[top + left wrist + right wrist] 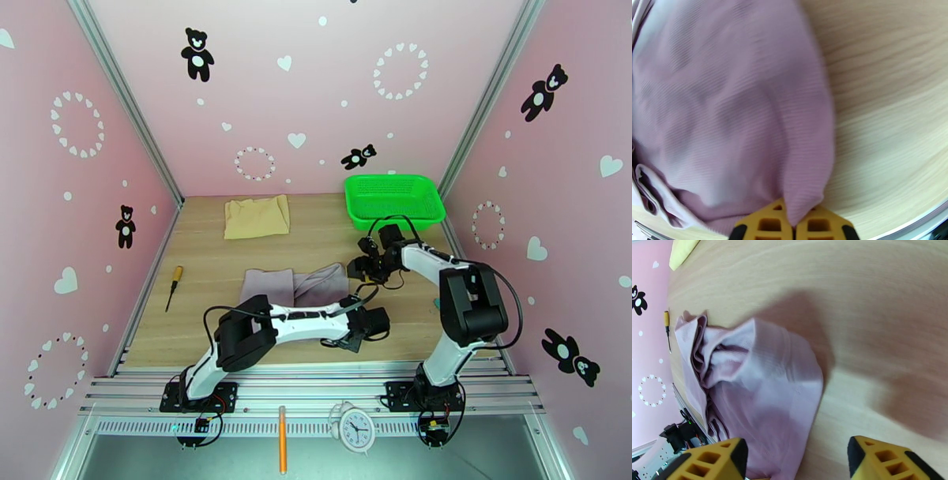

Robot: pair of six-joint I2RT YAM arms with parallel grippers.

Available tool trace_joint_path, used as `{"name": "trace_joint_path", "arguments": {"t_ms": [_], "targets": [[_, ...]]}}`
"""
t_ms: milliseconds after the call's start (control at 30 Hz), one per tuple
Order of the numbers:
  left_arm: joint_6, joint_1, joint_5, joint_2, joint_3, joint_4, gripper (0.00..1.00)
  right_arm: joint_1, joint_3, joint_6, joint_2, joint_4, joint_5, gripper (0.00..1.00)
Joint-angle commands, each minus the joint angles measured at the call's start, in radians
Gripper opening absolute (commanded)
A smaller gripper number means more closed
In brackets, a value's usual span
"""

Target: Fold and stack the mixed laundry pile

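The pale grey-lilac garment (291, 284) lies crumpled mid-table, and the tan-beige cloth (255, 217) lies flat at the back left. My left gripper (348, 303) is at the garment's near right corner. In the left wrist view its yellow fingertips (768, 225) are pressed together on a fold of the lilac fabric (734, 102). My right gripper (362, 268) hovers over the garment's far right edge. Its jaws stand wide apart (798, 461) above the lilac cloth (762, 398), gripping nothing. A corner of the tan cloth (681, 250) shows at the top left there.
A bright green mesh basket (393, 197) stands at the back right, just behind the right arm. A yellow-handled screwdriver (172, 286) lies near the left edge. Bare wood (395, 331) extends right of the garment. A clock (355, 430) and an orange pencil (282, 450) lie below the front rail.
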Motion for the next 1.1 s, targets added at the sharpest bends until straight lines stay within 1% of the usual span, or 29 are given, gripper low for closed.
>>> {"name": "trace_joint_path", "arguments": {"t_ms": [0, 200, 333, 467, 800, 933, 1067], "targets": [[0.008, 0.031, 0.030, -0.072, -0.061, 0.075, 0.00, 0.009, 0.059, -0.007, 0.067, 0.035, -0.040, 0.77], [0.001, 0.056, 0.072, -0.138, -0.117, 0.144, 0.00, 0.024, 0.134, -0.006, 0.157, 0.044, -0.021, 0.78], [-0.006, 0.059, 0.081, -0.151, -0.105, 0.150, 0.00, 0.040, 0.189, -0.014, 0.225, 0.035, -0.032, 0.78], [-0.011, 0.059, 0.086, -0.152, -0.092, 0.154, 0.00, 0.067, 0.218, -0.024, 0.266, 0.019, -0.038, 0.76], [-0.020, 0.078, 0.066, -0.196, -0.109, 0.141, 0.00, 0.074, 0.143, -0.030, 0.226, 0.036, -0.011, 0.66], [-0.031, 0.096, 0.064, -0.239, -0.145, 0.150, 0.00, 0.073, 0.138, -0.032, 0.206, 0.032, -0.011, 0.65], [-0.040, 0.111, 0.074, -0.269, -0.177, 0.172, 0.00, 0.068, 0.148, -0.049, 0.176, 0.008, -0.019, 0.67]]}}
